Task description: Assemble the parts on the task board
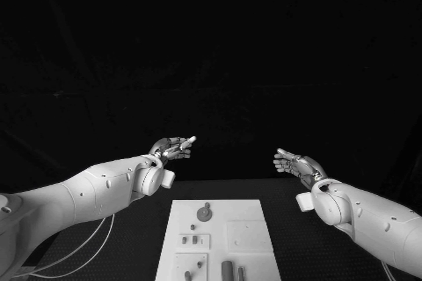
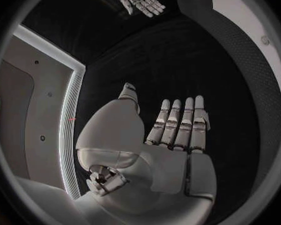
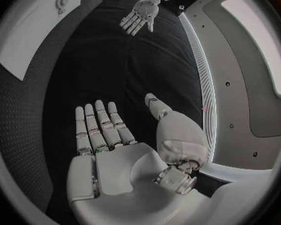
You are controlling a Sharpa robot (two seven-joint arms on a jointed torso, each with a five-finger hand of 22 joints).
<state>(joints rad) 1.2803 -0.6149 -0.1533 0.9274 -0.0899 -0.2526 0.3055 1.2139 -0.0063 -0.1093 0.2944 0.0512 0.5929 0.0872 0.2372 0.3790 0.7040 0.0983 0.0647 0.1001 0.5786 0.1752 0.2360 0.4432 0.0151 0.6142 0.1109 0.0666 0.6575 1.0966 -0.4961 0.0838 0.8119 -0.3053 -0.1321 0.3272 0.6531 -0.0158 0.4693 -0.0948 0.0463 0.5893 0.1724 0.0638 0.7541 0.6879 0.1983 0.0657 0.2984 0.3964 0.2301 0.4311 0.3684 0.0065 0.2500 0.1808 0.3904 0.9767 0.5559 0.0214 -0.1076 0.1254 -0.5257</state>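
Black table [image 1: 308,232], white task board [image 1: 250,238]

White smooth arms [image 1: 97,189] end in silver jointed robot hands [image 1: 172,148]; thin white cables [image 1: 83,247] trail below.

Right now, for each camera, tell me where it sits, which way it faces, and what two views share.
Head view: on the robot's head, looking down at the task board; both arms enter, left hand and right hand raised beyond it.
Left wrist view: behind the open left hand, facing the black curtain.
Right wrist view: behind the open right hand, facing the curtain.
Shared: each wrist view also shows the opposite hand.
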